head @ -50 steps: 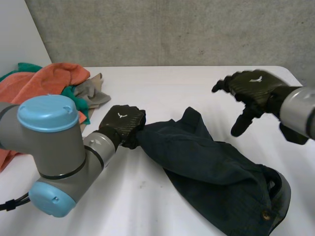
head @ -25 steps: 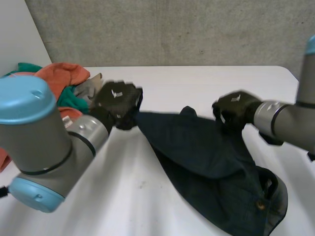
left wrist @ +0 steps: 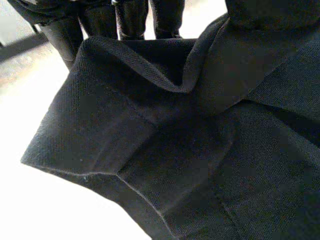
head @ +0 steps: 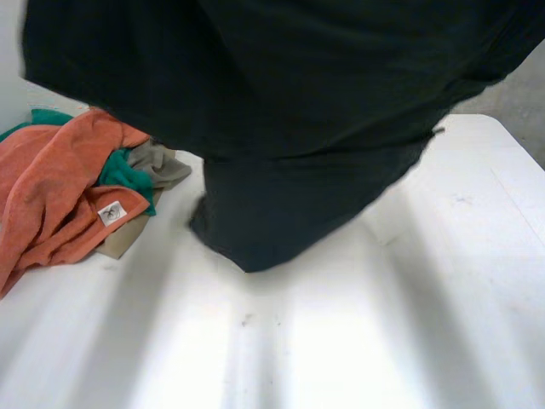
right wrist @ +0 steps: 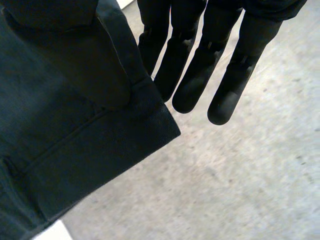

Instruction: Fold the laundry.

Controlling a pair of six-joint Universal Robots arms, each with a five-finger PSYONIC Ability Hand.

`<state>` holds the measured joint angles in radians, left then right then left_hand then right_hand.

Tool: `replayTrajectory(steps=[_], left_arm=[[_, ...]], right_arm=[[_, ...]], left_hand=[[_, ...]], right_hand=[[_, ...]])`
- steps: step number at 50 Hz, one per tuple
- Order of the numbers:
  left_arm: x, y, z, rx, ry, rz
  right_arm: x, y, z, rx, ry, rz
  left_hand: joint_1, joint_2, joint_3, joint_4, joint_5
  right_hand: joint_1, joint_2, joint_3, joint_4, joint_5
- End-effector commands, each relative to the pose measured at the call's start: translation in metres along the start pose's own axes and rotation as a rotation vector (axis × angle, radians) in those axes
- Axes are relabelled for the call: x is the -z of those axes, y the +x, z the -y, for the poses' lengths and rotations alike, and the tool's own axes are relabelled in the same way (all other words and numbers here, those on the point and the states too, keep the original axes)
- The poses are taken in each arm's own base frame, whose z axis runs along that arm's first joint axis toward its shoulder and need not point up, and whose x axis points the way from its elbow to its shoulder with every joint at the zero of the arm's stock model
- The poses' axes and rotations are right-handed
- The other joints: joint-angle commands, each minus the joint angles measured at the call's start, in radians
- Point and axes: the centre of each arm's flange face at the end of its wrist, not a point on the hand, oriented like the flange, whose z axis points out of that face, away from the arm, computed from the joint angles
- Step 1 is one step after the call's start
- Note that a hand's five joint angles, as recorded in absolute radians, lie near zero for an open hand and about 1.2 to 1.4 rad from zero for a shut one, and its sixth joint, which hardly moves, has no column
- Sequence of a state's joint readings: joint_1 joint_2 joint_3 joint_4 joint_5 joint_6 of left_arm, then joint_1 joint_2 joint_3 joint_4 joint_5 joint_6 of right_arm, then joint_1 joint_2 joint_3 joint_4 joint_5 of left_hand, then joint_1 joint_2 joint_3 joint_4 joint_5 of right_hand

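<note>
A clothes pile [head: 68, 187] lies at nine o'clock on the bench [head: 383, 341]. We see dark trousers [head: 298, 128] hanging across twelve o'clock, hems pinched by the left robot hand [left wrist: 132, 17] and right robot hand [right wrist: 185, 75]

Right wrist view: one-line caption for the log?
Right robot hand pinches a hemmed corner of the dark garment between thumb and straight fingers.

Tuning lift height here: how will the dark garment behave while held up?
Likely floppy: the dark garment hangs limp, its lower end drooping toward the table. Probably fairly thick cloth: it holds bulky folds at the left hand. It may slip, since the right hand pinches just a corner.
</note>
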<state>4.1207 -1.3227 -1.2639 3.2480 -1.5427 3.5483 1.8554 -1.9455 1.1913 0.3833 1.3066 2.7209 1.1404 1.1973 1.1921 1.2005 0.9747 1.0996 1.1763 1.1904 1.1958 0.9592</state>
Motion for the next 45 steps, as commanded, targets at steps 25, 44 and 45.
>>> replayTrajectory(steps=[25,44,45], left_arm=[[-0.057,0.083,-0.263,-0.007,-0.346,-0.206],[-0.087,0.088,-0.363,-0.055,-0.225,0.006],[-0.088,0.082,-0.351,-0.059,-0.234,0.036]], right_arm=[[-0.118,-0.049,-0.199,-0.178,-0.356,-0.036],[-0.180,-0.086,-0.298,-0.083,-0.215,-0.191],[-0.175,-0.083,-0.288,-0.080,-0.226,-0.174]], left_hand=[[0.256,0.199,0.204,0.196,0.247],[-0.966,-1.023,-1.018,-1.026,-0.975],[-0.966,-1.023,-1.018,-1.026,-0.975]], right_hand=[[0.297,0.220,0.206,0.200,0.262],[-0.925,-1.002,-1.016,-1.021,-0.959],[-0.925,-1.002,-1.016,-1.021,-0.959]])
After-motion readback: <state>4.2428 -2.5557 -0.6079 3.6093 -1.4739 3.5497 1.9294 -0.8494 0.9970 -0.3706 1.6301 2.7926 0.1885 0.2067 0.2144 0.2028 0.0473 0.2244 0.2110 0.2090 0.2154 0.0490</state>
